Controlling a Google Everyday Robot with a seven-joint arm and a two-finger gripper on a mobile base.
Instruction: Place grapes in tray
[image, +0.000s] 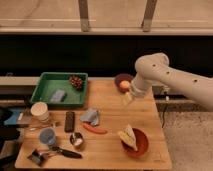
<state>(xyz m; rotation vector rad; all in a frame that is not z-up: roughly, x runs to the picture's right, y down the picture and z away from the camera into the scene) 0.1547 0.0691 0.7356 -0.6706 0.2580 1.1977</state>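
Note:
The grapes (76, 81), a small dark reddish-purple bunch, lie inside the green tray (48, 82) at its far right corner. The tray sits at the table's back left. My gripper (128, 97) hangs over the right half of the table, well to the right of the tray and just below the dark bowl (123, 79) that holds an orange fruit (124, 85). The white arm comes in from the right.
A grey-blue sponge (58, 95) lies in the tray. On the wooden table (110, 145) are a reddish-brown bowl (135, 142) with pale food, a carrot (95, 130), a blue cloth (91, 116), a black remote (69, 121), cups and utensils at the left.

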